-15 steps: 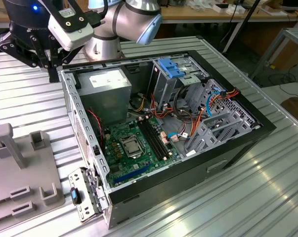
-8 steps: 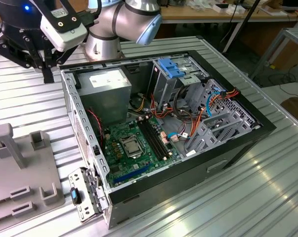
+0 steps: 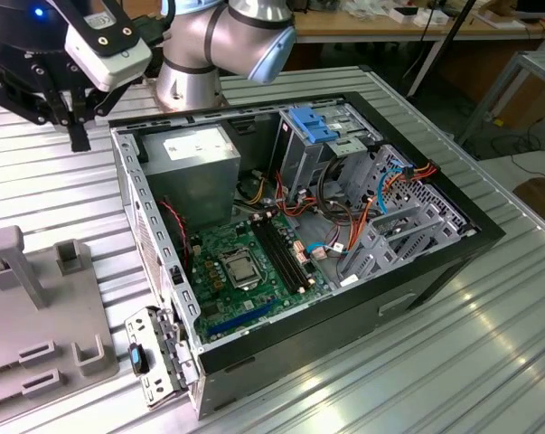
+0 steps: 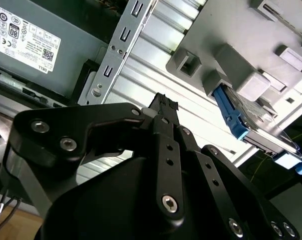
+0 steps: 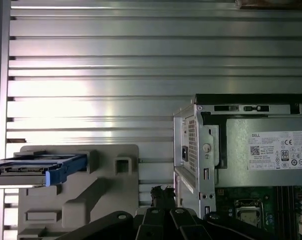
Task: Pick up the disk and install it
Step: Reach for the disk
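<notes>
One disk [image 5: 38, 167] sits on one grey holder [image 5: 98, 197]; my gripper [image 4: 164, 103], clenched empty, hangs beside one open case [image 3: 344, 318].

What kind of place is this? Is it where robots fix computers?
Probably a robotics lab or workshop. A robot arm rises beside an open computer case that lies on a ribbed metal table with its circuit board showing. Workbenches with cables stand behind.
</notes>
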### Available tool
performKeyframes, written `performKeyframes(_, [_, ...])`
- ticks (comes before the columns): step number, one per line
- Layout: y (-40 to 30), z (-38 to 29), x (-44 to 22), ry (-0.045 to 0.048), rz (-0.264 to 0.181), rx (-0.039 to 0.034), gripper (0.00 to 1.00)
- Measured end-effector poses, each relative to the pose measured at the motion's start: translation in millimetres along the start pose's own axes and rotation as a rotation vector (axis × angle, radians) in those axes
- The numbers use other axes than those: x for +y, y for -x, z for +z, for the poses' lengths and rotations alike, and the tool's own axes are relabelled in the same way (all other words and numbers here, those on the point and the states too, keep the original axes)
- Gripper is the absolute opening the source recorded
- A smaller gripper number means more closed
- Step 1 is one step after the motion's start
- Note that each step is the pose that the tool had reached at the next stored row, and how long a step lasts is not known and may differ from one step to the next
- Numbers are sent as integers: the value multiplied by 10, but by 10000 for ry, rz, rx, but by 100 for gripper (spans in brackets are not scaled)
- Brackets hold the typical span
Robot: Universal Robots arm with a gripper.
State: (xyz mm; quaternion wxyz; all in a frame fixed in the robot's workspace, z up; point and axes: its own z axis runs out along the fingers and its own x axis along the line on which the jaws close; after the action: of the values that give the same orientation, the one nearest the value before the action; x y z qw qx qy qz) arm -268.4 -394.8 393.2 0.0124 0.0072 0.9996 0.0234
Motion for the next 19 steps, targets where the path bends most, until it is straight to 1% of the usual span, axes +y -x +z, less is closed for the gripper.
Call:
performKeyframes(5, [-114, -2, 20, 0, -43, 2, 11])
performKeyframes(6, [-128, -2, 22, 1, -48, 3, 11])
performKeyframes(8, [-194, -4, 32, 1, -70, 4, 11])
performKeyframes(10, [-239, -4, 35, 1, -73, 4, 11])
performKeyframes(11, [-273, -5, 36, 1, -73, 4, 11])
performKeyframes(14, [-402, -8, 34, 1, -47, 3, 11])
performKeyframes(15, [-434, -10, 34, 0, -41, 3, 11])
performKeyframes(19, [-522, -11, 32, 0, -26, 2, 11])
